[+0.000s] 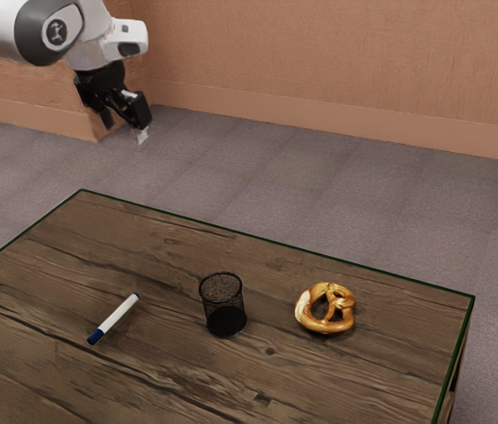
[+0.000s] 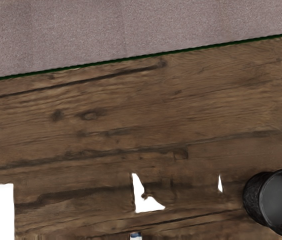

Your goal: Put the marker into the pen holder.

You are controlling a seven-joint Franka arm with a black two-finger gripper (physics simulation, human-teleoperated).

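Observation:
Up at the exterior view's upper left, my gripper hangs open, high above and away from the marker, nothing between its fingers. The white marker with dark blue ends lies flat on the wooden table. A black mesh pen holder stands upright beside it, toward the exterior view's right, apart from it. In the wrist view, one blue-and-white end of the marker shows at the lower edge, and the pen holder is cut off by the picture's side.
A pretzel lies on the table, on the pen holder's far side from the marker. The table's dark green edge crosses the wrist view with grey floor beyond. Several plain white patches also appear there; what they are I cannot tell.

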